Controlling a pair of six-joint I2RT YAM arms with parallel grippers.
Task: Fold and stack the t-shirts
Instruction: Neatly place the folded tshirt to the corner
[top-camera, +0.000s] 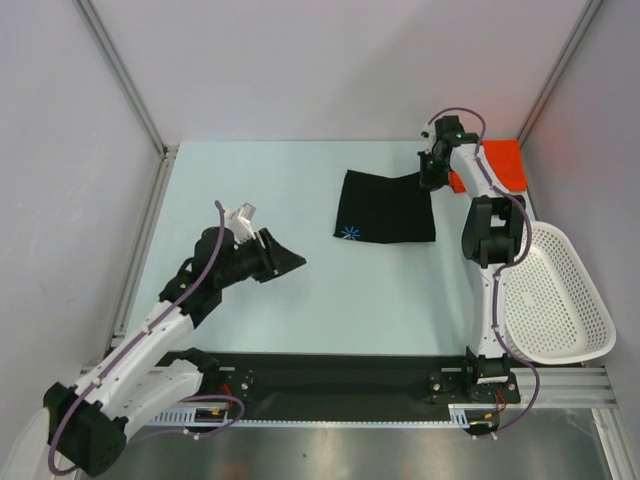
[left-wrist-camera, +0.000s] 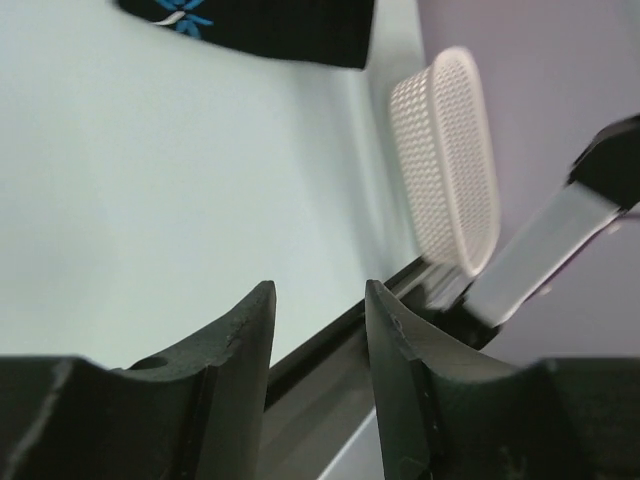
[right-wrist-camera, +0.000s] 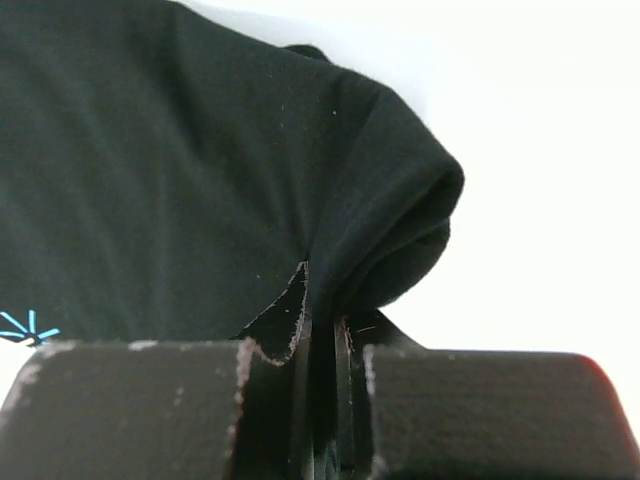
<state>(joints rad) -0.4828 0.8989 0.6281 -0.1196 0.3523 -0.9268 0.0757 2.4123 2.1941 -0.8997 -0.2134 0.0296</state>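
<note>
– Two shirts are showing from above: the black t-shirt (top-camera: 385, 207) is lying folded toward the far side of the desk (top-camera: 300, 310), and the orange-red t-shirt (top-camera: 500, 160) is sitting in the far right corner. The right end effector (top-camera: 432, 172) is working at the black one's far right corner.
– And the left wrist view?
– The left end effector (left-wrist-camera: 318, 290) is hovering spread and empty, with the white mesh basket (left-wrist-camera: 450, 160) beyond it.
– Right wrist?
– Its fingers (right-wrist-camera: 150, 410) are pinching a thick, soft fold of matte knit. I'm thinking it should be lifting low and dragging slowly, keeping the layers square.
</note>
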